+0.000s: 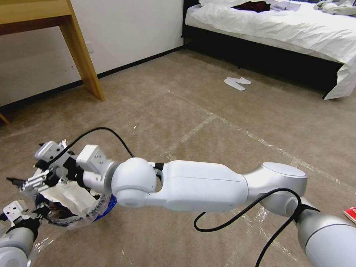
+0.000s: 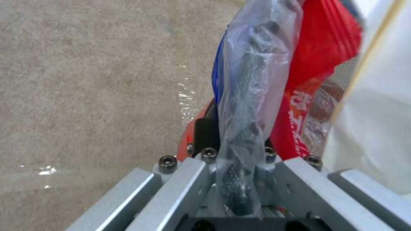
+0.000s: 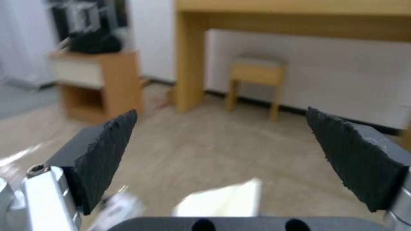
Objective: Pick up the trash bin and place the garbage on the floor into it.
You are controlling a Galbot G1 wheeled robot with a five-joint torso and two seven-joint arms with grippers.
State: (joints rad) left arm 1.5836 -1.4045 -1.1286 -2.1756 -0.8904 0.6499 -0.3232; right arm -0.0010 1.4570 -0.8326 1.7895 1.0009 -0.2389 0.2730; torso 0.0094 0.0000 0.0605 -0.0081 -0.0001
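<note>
Crinkly plastic: the clear liner with blue markings spills over the rim of the trash bin (image 1: 74, 213), which sits low at the robot's left, above the beige carpet (image 1: 207, 92).
Trash bin: small and round, with blue showing on its outside; the left wrist view shows the liner (image 2: 252, 80) bunched right at the gripper.
Left gripper (image 2: 240, 192): clamped on the bin's rim, with the plastic pinched between its metal fingers (image 2: 188, 179); in the head view it comes in from the bottom left corner (image 1: 22, 218).
Right gripper (image 1: 20, 182): reached across the robot's front on a long white arm (image 1: 200, 185), it hangs high above the bin. In its own wrist view the two black pads (image 3: 107, 144) stand wide apart with nothing between them.
Inside the bin: a pale, cream-coloured sheet (image 1: 72, 196) lies near the top; the left wrist view shows a red wrapper with white print (image 2: 300, 106) pressed against the liner, and something white (image 2: 377, 122) beside it.
On the floor: a flat white piece (image 1: 237, 83) lies well away, near the bed (image 1: 282, 26); a red-and-white packet (image 1: 350, 214) shows at the right edge.
Room: a wooden table leg (image 1: 79, 52) stands against the white wall to the left, and strips of clear tape (image 1: 207, 124) cross the carpet.
</note>
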